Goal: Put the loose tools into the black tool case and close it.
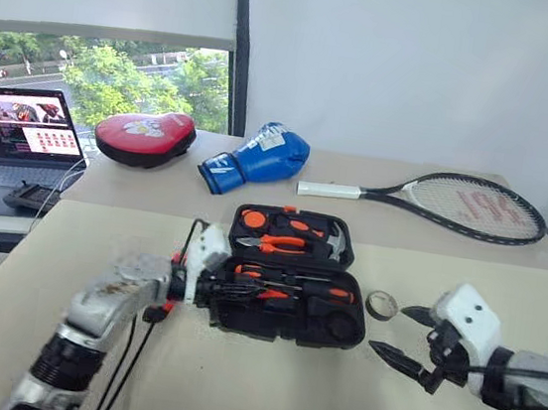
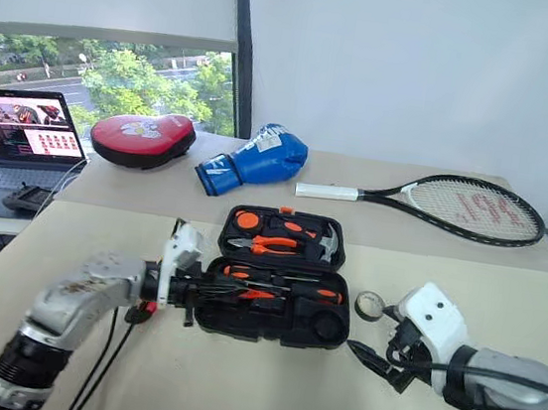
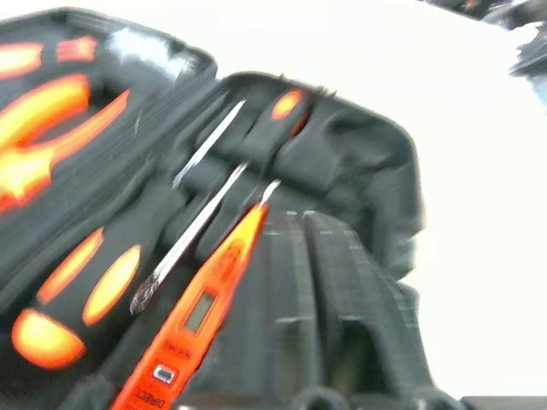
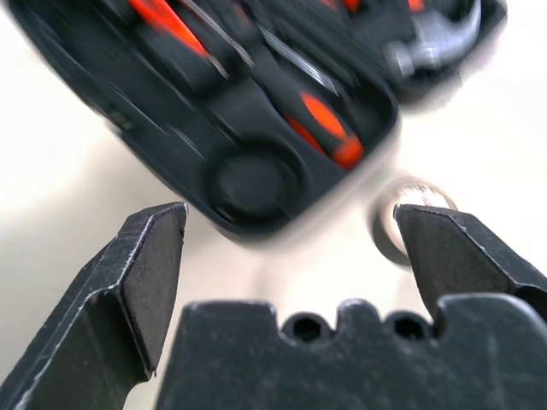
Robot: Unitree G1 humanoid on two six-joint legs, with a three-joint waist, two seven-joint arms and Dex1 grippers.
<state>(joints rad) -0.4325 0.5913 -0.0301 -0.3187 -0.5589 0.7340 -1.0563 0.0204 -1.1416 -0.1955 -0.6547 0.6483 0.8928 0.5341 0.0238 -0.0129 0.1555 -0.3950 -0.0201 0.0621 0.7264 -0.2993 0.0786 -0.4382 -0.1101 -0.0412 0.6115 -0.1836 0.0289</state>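
Note:
The black tool case [image 1: 349, 326] lies open mid-table. Its far half holds pliers, a hammer and a tape measure. In its near half lie black-and-orange screwdrivers [image 1: 321, 293] and the slim orange tester screwdriver [image 3: 201, 312]. A round recess [image 4: 252, 184] in that half holds nothing. The small tape roll [image 1: 382, 304] lies on the table just right of the case. My right gripper [image 1: 391, 329] hovers open beside the roll, with nothing between its fingers. At the case's left edge my left gripper [image 1: 215, 293] points across the near half, with the tester right beside it.
Behind the case lie a blue boxing glove [image 1: 257, 158], a red-and-black punch pad [image 1: 144, 136] and a tennis racket [image 1: 454, 202]. A laptop [image 1: 23, 129] and a black device [image 1: 30, 197] sit at far left. Cables [image 1: 136, 348] hang from my left arm.

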